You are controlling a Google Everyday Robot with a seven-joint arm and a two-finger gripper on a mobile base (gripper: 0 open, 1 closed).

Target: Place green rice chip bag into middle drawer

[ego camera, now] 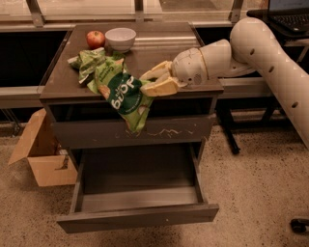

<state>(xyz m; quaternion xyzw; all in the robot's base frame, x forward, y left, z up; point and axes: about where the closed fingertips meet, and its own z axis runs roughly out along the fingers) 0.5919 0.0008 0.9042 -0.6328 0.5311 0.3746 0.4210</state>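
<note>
The green rice chip bag (123,94) has a darker round logo, white lettering and tan chip pictures. It hangs tilted over the cabinet's front edge, above the open drawer. My gripper (146,83) comes in from the right on a white arm and is shut on the bag's right edge. The middle drawer (138,219) is pulled open below, deep, grey-brown, with a plain front panel and nothing inside.
A smaller pale-green bag (85,61), a red apple (95,38) and a white bowl (120,38) sit on the cabinet top (164,48). The top drawer front (169,131) has pale scratches. A cardboard box (41,154) stands at left. A laptop (289,14) is far right.
</note>
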